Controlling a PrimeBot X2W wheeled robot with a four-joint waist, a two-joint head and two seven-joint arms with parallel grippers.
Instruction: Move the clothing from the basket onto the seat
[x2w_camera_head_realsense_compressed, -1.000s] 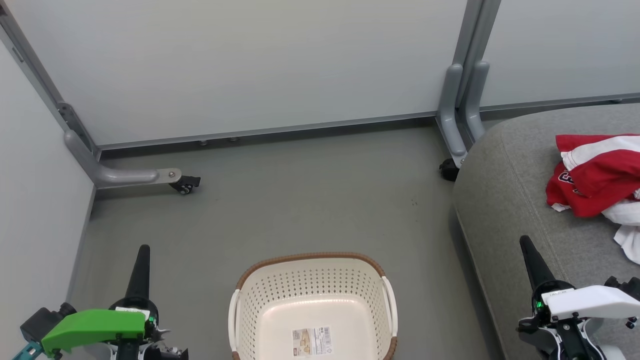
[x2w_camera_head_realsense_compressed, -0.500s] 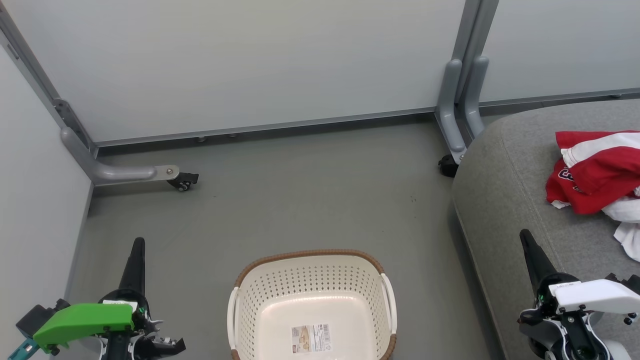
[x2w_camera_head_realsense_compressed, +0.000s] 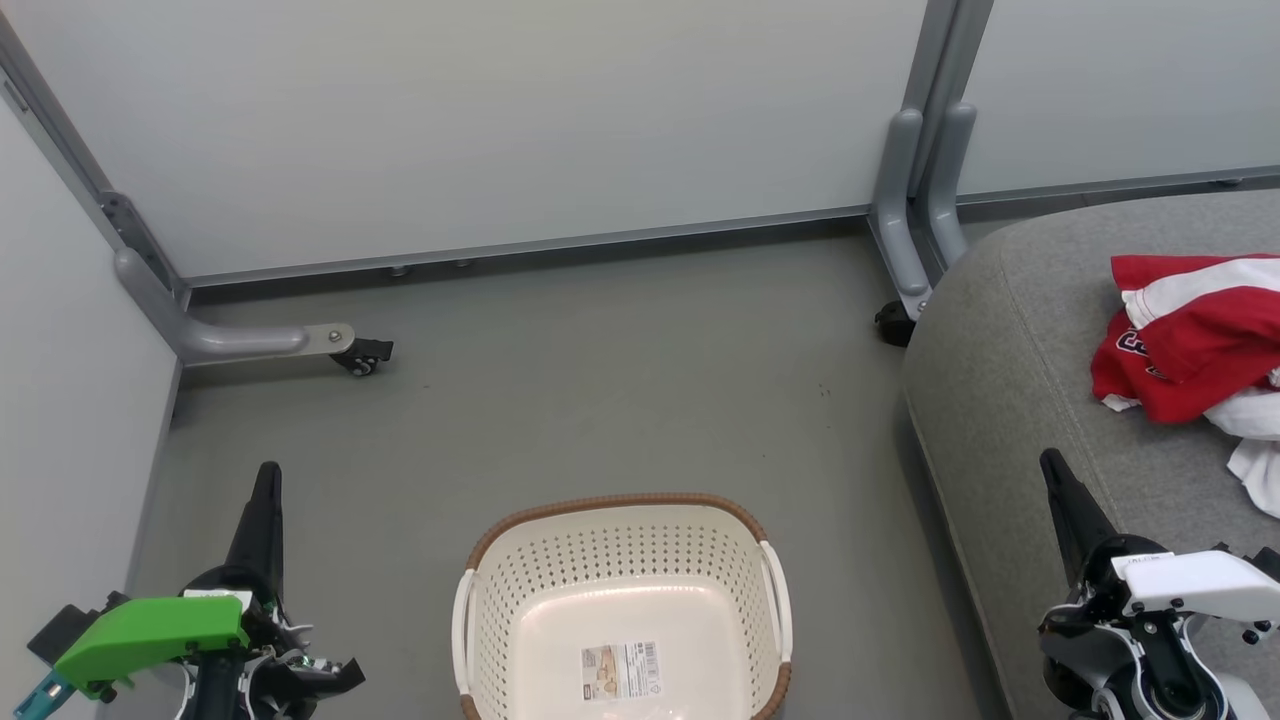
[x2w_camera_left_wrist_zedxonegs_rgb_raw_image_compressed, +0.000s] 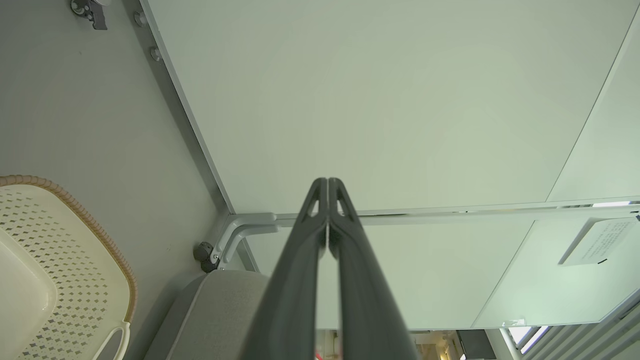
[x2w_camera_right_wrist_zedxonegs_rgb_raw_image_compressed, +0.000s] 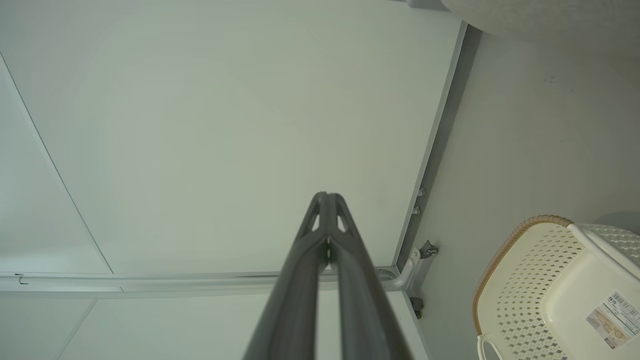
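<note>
The cream basket (x2w_camera_head_realsense_compressed: 480, 580) with a brown rim stands on the floor at the bottom centre, holding nothing but a label sticker (x2w_camera_head_realsense_compressed: 622, 670). It also appears in the wrist views as basket (x2w_camera_left_wrist_zedxonegs_rgb_raw_image_compressed: 100, 280) and basket (x2w_camera_right_wrist_zedxonegs_rgb_raw_image_compressed: 505, 280). Red and white clothing (x2w_camera_head_realsense_compressed: 1195, 350) lies bunched on the grey seat (x2w_camera_head_realsense_compressed: 1010, 370) at the right edge. My left gripper (x2w_camera_head_realsense_compressed: 268, 472) is shut at the lower left, over the floor, left of the basket. My right gripper (x2w_camera_head_realsense_compressed: 1050, 460) is shut at the lower right, over the seat's front, below the clothing. In both wrist views the fingers (x2w_camera_left_wrist_zedxonegs_rgb_raw_image_compressed: 327, 187) and fingers (x2w_camera_right_wrist_zedxonegs_rgb_raw_image_compressed: 327, 200) are pressed together with nothing between them.
Pale partition panels (x2w_camera_head_realsense_compressed: 500, 130) close off the back and left. Their grey feet carry castors (x2w_camera_head_realsense_compressed: 362, 355) at the left and castor (x2w_camera_head_realsense_compressed: 890, 325) by the seat's corner. Grey floor (x2w_camera_head_realsense_compressed: 620, 390) lies open between the basket and the panels.
The head view has drifted, so basket, seat and panels sit slightly higher. Both grippers have shifted slightly higher in the view, the left one also leftward. Both stay shut.
</note>
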